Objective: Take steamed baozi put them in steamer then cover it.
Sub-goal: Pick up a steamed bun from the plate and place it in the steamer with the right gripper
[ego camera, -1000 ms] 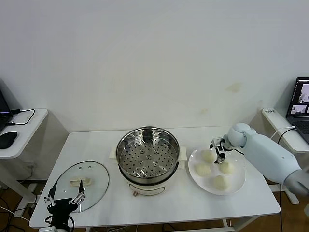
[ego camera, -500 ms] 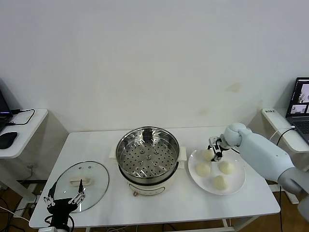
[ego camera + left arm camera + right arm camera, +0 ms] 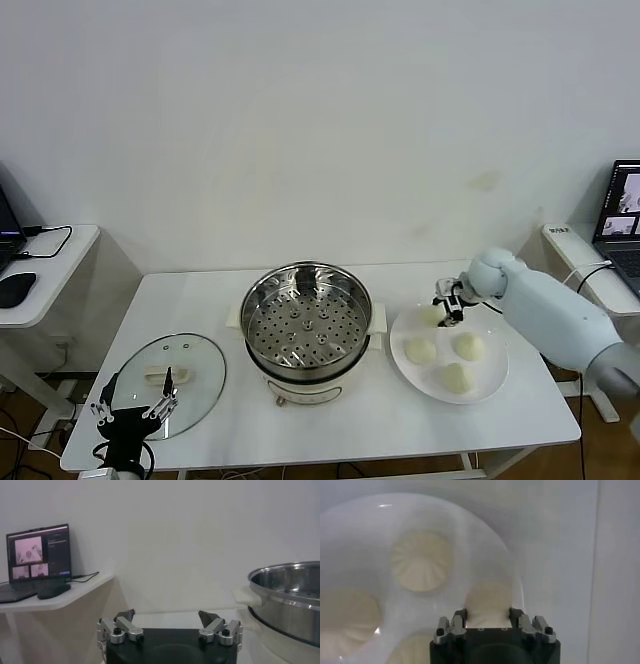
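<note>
The steamer [image 3: 306, 330] stands mid-table, the cover [image 3: 165, 384] flat near the front-left corner. On the right-side plate [image 3: 494, 377], the right gripper [image 3: 449, 305] apparently clasps one steamed baozi [image 3: 489, 601]. The left gripper [image 3: 132, 417] hangs spread at the front-left edge.

Looks like a lab or office test room: bare white wall [image 3: 320, 120], plain white table [image 3: 210, 300], open black laptops on white side desks [image 3: 40, 270].
</note>
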Controlling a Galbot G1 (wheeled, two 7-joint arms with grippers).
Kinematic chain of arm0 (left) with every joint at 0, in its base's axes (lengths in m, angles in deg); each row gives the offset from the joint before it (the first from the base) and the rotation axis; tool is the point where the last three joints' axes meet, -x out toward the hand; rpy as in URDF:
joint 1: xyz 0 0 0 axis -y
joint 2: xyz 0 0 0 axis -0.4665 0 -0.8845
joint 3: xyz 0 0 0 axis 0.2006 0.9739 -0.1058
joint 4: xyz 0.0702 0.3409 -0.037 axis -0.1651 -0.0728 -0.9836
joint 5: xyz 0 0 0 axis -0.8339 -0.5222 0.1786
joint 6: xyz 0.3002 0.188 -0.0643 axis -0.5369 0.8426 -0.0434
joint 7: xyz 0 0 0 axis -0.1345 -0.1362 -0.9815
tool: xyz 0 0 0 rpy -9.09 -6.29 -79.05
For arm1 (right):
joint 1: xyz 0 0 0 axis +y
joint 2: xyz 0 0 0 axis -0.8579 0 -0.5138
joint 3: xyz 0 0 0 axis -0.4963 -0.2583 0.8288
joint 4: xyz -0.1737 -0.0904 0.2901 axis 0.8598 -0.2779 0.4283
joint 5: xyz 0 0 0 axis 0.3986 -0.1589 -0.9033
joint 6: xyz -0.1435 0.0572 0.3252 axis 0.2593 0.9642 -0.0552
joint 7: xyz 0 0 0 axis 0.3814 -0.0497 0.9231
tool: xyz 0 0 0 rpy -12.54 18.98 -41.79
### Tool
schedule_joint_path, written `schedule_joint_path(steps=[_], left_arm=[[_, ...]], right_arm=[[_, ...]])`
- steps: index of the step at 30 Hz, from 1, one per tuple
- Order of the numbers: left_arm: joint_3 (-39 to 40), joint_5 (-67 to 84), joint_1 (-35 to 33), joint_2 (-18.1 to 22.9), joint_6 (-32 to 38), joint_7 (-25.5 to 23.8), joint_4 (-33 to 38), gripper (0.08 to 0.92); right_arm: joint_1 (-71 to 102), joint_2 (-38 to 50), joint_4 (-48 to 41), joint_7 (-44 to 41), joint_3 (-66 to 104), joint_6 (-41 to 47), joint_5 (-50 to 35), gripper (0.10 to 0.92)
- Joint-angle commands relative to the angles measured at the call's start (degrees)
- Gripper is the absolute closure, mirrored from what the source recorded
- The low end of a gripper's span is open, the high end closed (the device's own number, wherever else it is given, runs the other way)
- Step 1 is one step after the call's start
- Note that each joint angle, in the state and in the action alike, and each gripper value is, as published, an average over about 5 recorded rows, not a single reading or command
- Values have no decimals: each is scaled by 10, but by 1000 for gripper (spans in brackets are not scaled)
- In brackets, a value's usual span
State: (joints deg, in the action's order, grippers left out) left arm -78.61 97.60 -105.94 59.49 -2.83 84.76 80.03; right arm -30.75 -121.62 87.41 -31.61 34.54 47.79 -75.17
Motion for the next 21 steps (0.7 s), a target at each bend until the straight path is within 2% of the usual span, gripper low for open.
schedule_joint_path(steps=[1, 7, 15, 18, 21], left_arm=[[3, 2, 2, -5, 0, -1, -1, 177], [8, 3, 3, -9, 0, -2, 2, 177], [6, 6, 5, -14, 1, -4, 0, 177], [2, 8, 7, -15, 1, -4, -4, 177], [-2, 9, 7, -15, 1, -4, -5, 177]], right_arm=[[-109, 79, 114, -1, -60, 2, -92, 475], [-223, 70, 147, 10, -131, -2, -181, 472], [-319, -20, 158, 40, -223, -36, -291, 466], [-332, -66, 149, 46, -245, -58, -305, 465], [-340, -118, 131, 47, -270, -87, -285, 465]])
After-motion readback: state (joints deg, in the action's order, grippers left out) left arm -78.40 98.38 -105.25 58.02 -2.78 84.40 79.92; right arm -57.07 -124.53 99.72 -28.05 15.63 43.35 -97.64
